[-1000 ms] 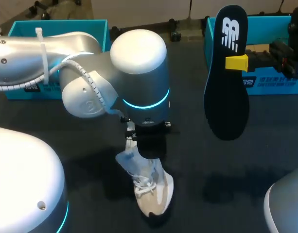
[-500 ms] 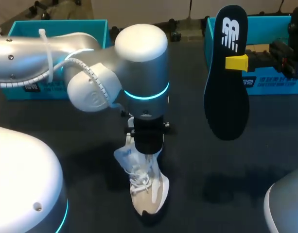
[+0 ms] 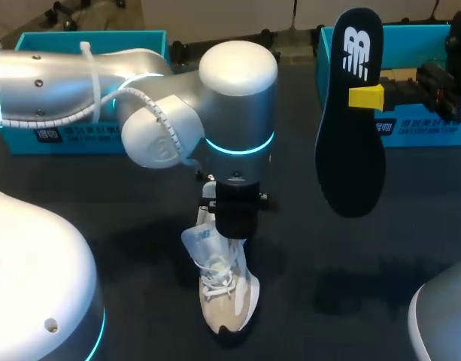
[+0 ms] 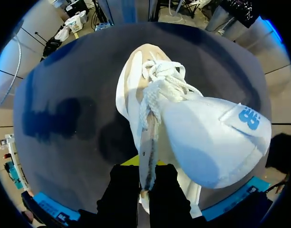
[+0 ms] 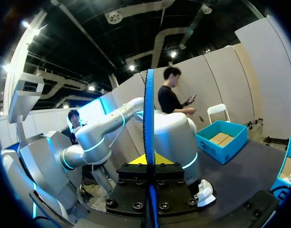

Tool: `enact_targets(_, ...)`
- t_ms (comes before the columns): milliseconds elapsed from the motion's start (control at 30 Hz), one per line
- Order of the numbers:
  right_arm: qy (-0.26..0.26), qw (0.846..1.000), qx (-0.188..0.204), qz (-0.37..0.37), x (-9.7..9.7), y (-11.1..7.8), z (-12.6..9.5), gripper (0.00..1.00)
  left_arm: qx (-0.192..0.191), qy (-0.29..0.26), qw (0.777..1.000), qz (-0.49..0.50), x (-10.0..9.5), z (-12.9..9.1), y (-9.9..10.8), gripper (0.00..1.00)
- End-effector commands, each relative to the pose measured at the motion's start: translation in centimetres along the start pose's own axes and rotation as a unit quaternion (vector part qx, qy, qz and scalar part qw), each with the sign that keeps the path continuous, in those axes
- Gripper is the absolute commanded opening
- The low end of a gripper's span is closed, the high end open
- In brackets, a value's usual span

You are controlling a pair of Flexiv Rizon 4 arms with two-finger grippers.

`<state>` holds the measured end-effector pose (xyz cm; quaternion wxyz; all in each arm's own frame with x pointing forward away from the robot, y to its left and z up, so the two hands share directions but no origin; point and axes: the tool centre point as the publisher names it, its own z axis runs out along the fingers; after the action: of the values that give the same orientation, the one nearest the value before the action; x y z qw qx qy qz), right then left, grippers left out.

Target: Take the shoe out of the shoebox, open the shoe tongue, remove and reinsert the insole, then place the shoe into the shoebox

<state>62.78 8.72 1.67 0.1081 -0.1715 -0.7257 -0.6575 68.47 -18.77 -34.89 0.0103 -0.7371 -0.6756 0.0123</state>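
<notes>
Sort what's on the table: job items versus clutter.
Job: shoe in left tool; insole in right tool; one blue box as shoebox, unclear which.
Lying about: the other one, left blue box or right blue box.

The left arm [image 3: 238, 98] has swung rightward, turning the shoe [image 3: 224, 293] so its toe sits slightly further left.

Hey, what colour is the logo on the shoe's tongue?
The logo is blue, on the white shoe tongue; the left wrist view shows it best.
</notes>
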Motion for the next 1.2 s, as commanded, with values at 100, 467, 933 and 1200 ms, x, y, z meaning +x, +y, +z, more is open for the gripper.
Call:
enact_targets(100,0.001,1.000,0.001,0.001,-0.2,0.1,0.2,0.00,0.002,0.003,1.000,0.005,-1.1,1.6,0.7,0.00)
enact_targets(467,0.001,1.000,0.001,0.001,-0.2,0.1,0.2,0.00,0.014,-0.019,1.000,0.013,-2.2,3.4,1.8,0.00)
enact_targets(933,0.001,1.000,0.001,0.001,-0.2,0.1,0.2,0.00,0.002,-0.107,0.994,0.027,-0.9,0.0,2.7,1.00)
enact_targets(1200,0.001,1.000,0.001,0.001,-0.2,0.1,0.2,0.00,-0.048,-0.222,0.974,0.025,0.8,-6.3,3.1,1.00)
